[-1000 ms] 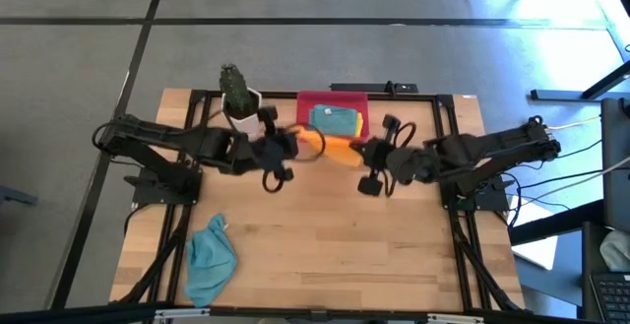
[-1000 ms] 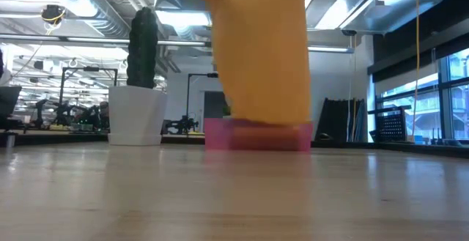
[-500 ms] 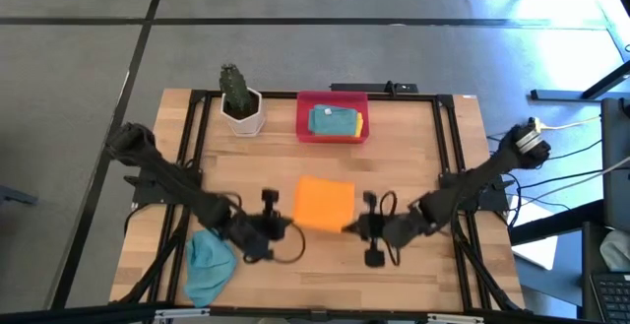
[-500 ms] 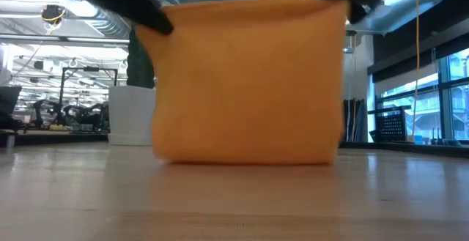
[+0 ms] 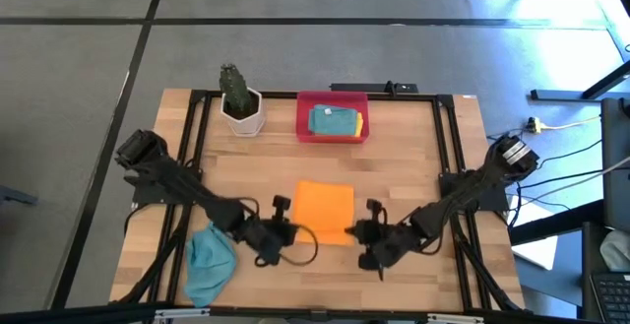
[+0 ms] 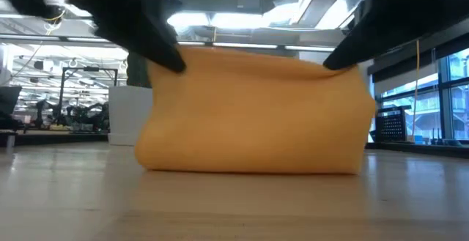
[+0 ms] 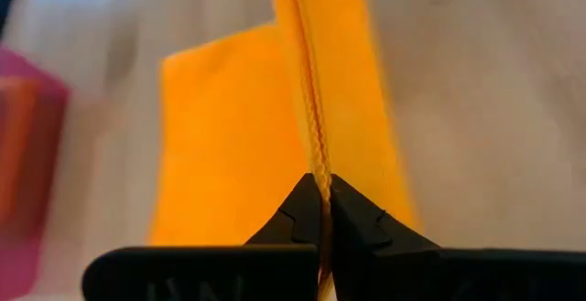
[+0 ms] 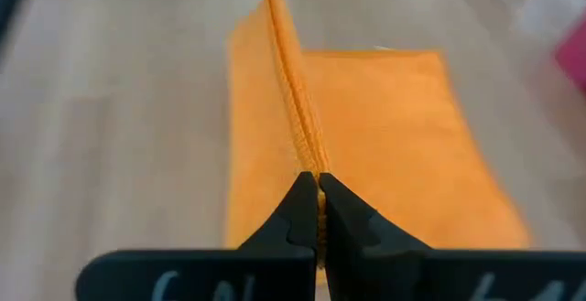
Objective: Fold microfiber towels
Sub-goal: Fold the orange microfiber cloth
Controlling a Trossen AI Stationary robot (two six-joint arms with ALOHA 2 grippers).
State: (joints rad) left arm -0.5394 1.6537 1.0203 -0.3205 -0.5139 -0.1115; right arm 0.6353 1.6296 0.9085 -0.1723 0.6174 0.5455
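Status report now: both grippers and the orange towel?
Left gripper, right gripper: shut on orange microfiber towel, one edge each. Towel partly on table. Nothing in the way.

Low view: orange towel (image 6: 253, 113) hides tray; plant pot (image 6: 130, 115) partly hidden behind it.

You're getting bright, even overhead light, ceiling strip lamps (image 6: 242, 21) glaring in the low view, dark arm silhouettes blurring up close, wrist views smearing the pale wooden table (image 8: 110, 109) behind the soft orange microfiber towel (image 7: 229, 136)
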